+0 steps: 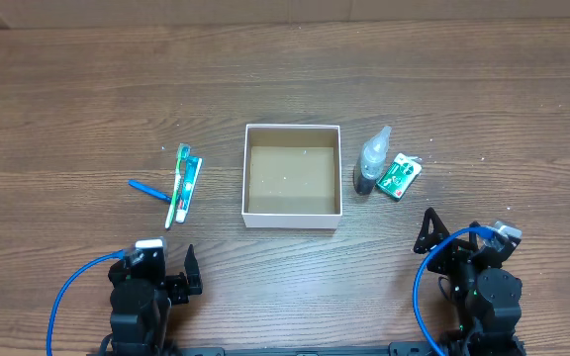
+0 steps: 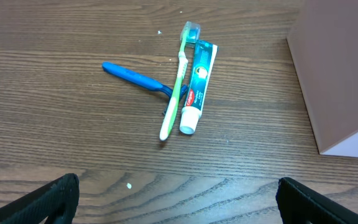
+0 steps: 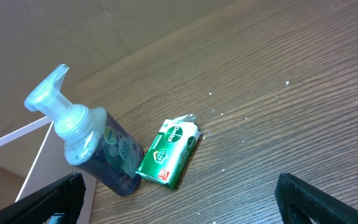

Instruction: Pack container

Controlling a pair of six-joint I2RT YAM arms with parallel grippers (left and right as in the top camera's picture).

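The container [image 1: 292, 218], a square white box with a brown inside, sits empty at the table's middle; its wall shows in the left wrist view [image 2: 340, 74] and the right wrist view [image 3: 17, 155]. Left of it lie a green toothbrush [image 1: 178, 184] [image 2: 176, 87], a toothpaste tube [image 1: 190, 183] [image 2: 196, 84] and a blue razor [image 1: 147, 188] [image 2: 135, 77]. Right of it stand a pump soap bottle [image 1: 371, 158] [image 3: 98, 146] and a green soap bar [image 1: 399, 176] [image 3: 169, 152]. My left gripper [image 1: 178, 275] [image 2: 179, 202] is open and empty near the front edge. My right gripper [image 1: 441, 237] [image 3: 179, 199] is open and empty.
The wooden table [image 1: 463, 79] carries small white crumbs near the soap bar. Blue cables loop beside both arms at the front edge.
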